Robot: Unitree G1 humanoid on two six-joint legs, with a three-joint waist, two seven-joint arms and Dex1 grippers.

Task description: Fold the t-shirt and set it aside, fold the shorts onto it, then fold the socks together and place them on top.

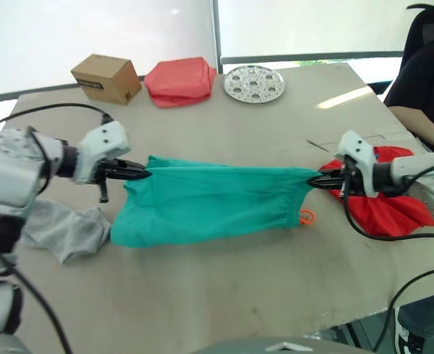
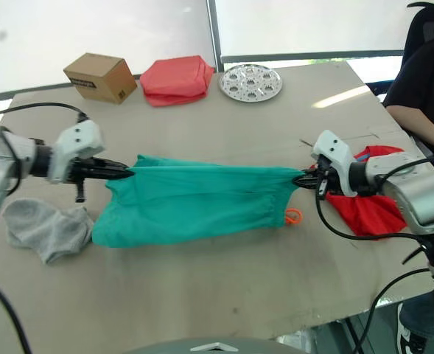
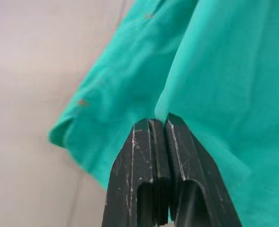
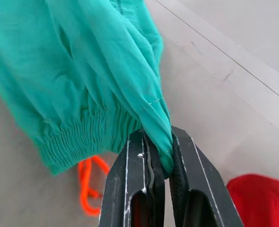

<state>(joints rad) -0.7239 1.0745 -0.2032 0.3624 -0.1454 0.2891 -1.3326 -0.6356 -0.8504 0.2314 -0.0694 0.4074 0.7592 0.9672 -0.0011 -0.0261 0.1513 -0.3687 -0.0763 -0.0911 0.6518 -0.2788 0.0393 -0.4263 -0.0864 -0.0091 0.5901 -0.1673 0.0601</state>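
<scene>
The teal-green shorts (image 1: 209, 203) hang stretched between my two grippers over the middle of the table, their lower edge resting on it. My left gripper (image 1: 141, 174) is shut on the left top corner, and my right gripper (image 1: 314, 180) is shut on the right top corner by the gathered waist. An orange drawstring end (image 1: 306, 217) lies just below the waist. The red t-shirt (image 1: 382, 210) sits bunched behind my right gripper at the table's right edge. Light grey socks (image 1: 65, 230) lie on the table below my left arm.
A cardboard box (image 1: 106, 78), a coral-pink folded cloth (image 1: 180, 80) and a round metal plate (image 1: 254, 82) stand along the far edge of the table (image 1: 224, 295). A person in black (image 1: 425, 88) sits at the far right.
</scene>
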